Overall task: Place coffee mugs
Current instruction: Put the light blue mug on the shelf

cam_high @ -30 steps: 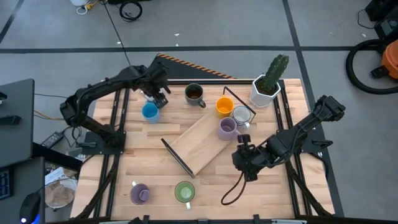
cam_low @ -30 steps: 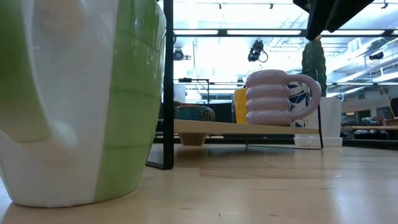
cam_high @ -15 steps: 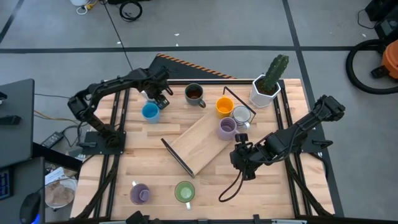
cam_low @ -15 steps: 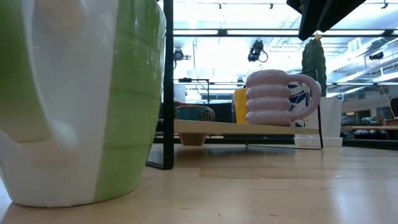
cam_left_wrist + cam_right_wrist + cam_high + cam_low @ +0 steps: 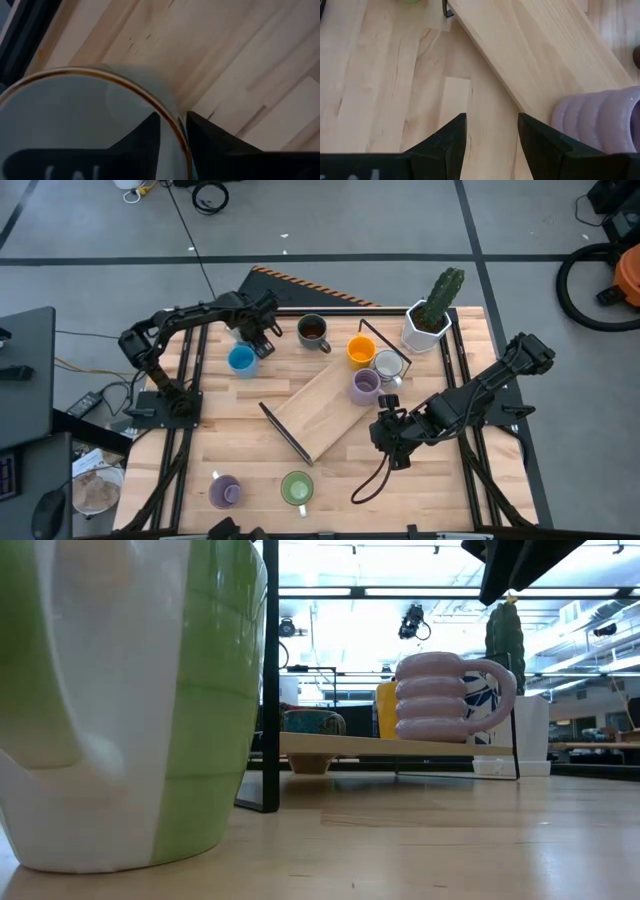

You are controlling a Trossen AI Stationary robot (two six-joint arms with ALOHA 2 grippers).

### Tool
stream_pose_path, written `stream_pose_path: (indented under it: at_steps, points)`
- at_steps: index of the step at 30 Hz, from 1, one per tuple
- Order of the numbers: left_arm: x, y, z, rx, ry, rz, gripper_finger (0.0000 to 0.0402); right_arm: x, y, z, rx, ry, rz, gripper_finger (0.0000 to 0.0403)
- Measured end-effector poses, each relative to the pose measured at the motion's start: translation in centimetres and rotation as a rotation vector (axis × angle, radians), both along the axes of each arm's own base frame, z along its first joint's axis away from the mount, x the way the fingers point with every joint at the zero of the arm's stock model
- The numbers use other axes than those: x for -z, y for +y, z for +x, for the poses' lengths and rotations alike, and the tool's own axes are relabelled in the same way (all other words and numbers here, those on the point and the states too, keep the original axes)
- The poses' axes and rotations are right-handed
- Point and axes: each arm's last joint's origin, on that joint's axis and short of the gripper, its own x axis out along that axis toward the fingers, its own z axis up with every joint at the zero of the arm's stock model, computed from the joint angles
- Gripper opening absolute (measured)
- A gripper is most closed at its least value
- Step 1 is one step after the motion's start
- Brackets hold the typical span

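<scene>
My left gripper (image 5: 258, 332) is at the table's far left, shut on a pale mug (image 5: 75, 125) with a brown-edged rim, which the gripper mostly hides in the high view. A blue mug (image 5: 241, 360) stands just near of it. A ribbed purple mug (image 5: 365, 385) stands on the wooden shelf board (image 5: 320, 405), with orange (image 5: 360, 352), white (image 5: 388, 365) and dark (image 5: 313, 330) mugs behind. A purple mug (image 5: 224, 491) and a green mug (image 5: 296, 488) stand near the front edge. My right gripper (image 5: 385, 442) hangs open beside the board's right end. My left gripper has the pale mug's rim (image 5: 165, 107) between its two fingers, one finger (image 5: 145, 145) inside the mug and the other outside its wall. The fingers come from above, pointing down. The mug is upright, mouth up; whether its base is on the table cannot be seen.
A white pot with a cactus (image 5: 430, 320) stands at the far right corner. The shelf's black metal frame (image 5: 285, 435) rises at the board's near end, another at its far end by the white mug. A black cable (image 5: 375, 480) trails under my right arm.
My left arm has swung its elbow in toward the table, and its gripper has gone down, staying over the pale mug.
</scene>
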Motion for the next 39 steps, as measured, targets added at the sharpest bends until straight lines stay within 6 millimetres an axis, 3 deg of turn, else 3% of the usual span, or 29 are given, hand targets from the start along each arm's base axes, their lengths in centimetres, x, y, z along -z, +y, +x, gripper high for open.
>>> stream_pose_path:
  at_steps: [7,13,21,26,32,39]
  points:
    - [0.0,-0.1,0.1,0.029,-0.025,-0.033,0.0032,0.0,0.0,0.0,0.002,0.000,0.001,0.0183]
    - [-0.3,-0.5,0.1,0.056,-0.024,-0.044,0.0032,0.0,0.0,0.0,0.004,0.000,0.002,0.0183]
    - [-4.9,-1.4,0.4,0.134,-0.088,0.053,0.0032,0.0,0.1,0.0,0.000,0.010,0.024,0.0183]
    - [-8.6,-3.5,1.3,0.201,-0.091,0.074,0.0032,-0.1,-0.1,-0.3,0.010,0.045,0.012,0.0183]
    - [-13.1,-7.9,3.6,0.307,-0.162,0.098,0.0032,-1.2,-0.7,-1.3,0.051,0.069,0.015,0.0183]
    - [-14.5,-12.7,7.0,0.443,-0.260,0.100,0.0032,-1.7,-1.3,-2.9,0.058,-0.007,0.034,0.0176]
